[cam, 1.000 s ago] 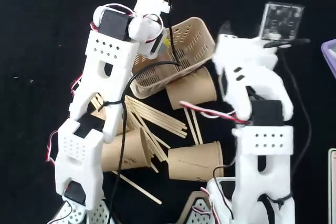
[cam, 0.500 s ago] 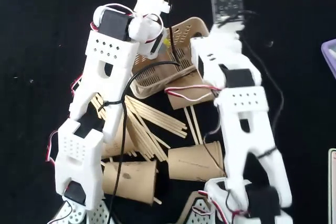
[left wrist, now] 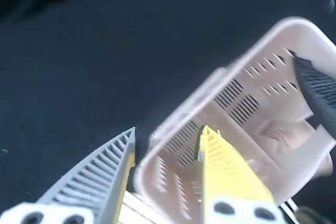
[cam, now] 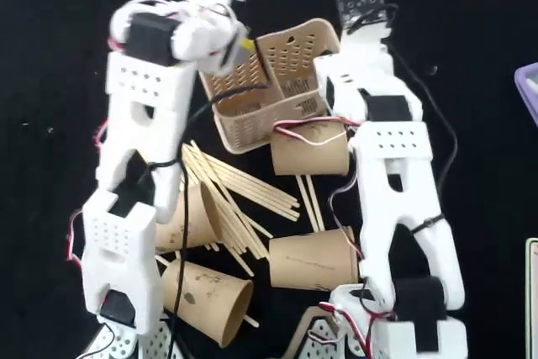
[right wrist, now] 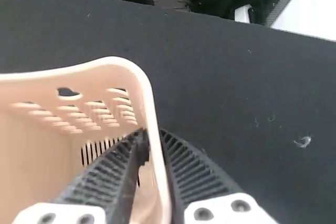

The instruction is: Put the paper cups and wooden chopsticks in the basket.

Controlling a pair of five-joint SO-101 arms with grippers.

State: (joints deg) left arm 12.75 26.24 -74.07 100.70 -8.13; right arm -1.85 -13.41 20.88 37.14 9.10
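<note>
The beige slotted basket [cam: 252,124] stands tilted at the middle back of the black table. My left gripper [cam: 244,52] is part open over its left rim; in the left wrist view the grey and yellow fingers [left wrist: 226,177] straddle the basket [left wrist: 252,103] wall. My right gripper [cam: 324,73] is shut on the right rim, with black fingers [right wrist: 184,166] either side of the basket [right wrist: 105,66] wall. Brown paper cups lie on their sides: one [cam: 311,147] below the basket, one [cam: 313,260] at front centre, two [cam: 206,292] under the left arm. Wooden chopsticks [cam: 239,195] lie fanned between them.
Both white arms stretch from the front edge to the basket, the left one covering part of the cups and chopsticks. A purple object [cam: 530,90] sits at the right edge. Bare black table lies at the far left and far right.
The right arm swung left onto the basket's right rim. The left arm moved left and the basket turned more upright. The front-left cup rolled nearer the table's front.
</note>
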